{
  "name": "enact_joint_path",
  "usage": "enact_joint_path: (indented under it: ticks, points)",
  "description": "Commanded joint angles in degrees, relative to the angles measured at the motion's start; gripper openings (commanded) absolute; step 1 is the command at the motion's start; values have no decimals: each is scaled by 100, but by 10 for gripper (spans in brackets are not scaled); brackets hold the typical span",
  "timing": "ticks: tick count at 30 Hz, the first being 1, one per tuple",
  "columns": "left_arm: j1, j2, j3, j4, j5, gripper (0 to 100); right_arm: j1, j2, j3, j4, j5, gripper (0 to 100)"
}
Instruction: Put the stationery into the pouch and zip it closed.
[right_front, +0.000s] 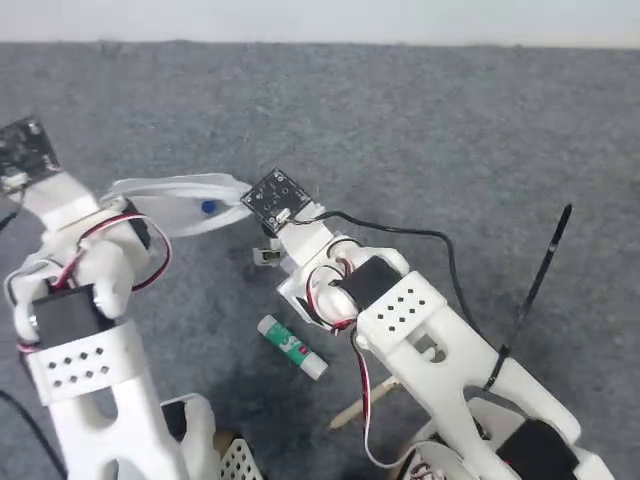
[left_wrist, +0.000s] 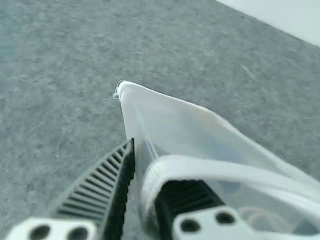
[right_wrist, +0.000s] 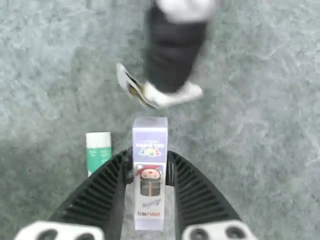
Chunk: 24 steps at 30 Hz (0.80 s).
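The left jaws are clamped on one end of the clear pouch (left_wrist: 200, 130), which stretches toward the right arm. The right jaws grip a small purple box (right_wrist: 149, 150); a green glue stick (right_front: 291, 347) lies nearby on the grey table (right_front: 450, 120)

Glue stick (right_front: 292, 347) nr front, pouch (right_front: 180, 212) behind

Translucent white pouch (left_wrist: 190, 125), green-and-white glue stick (right_front: 292, 347), lilac box (right_wrist: 149, 170), black ribbed fingers (right_wrist: 102, 195), mottled grey carpet (right_front: 400, 120).
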Motion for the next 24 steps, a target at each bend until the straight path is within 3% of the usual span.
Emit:
enact_joint_path:
  ticks: [1,15,24]
  points:
    - [264,-53,-497,53,53,9,-242,-127,-18,-110,211,7]
    - [343,-53,-787,255,53,9,66,1516,-659,-66,378,7]
    - [343,-18,-743,237,44,9,22,1130,-1081,848,378,6]
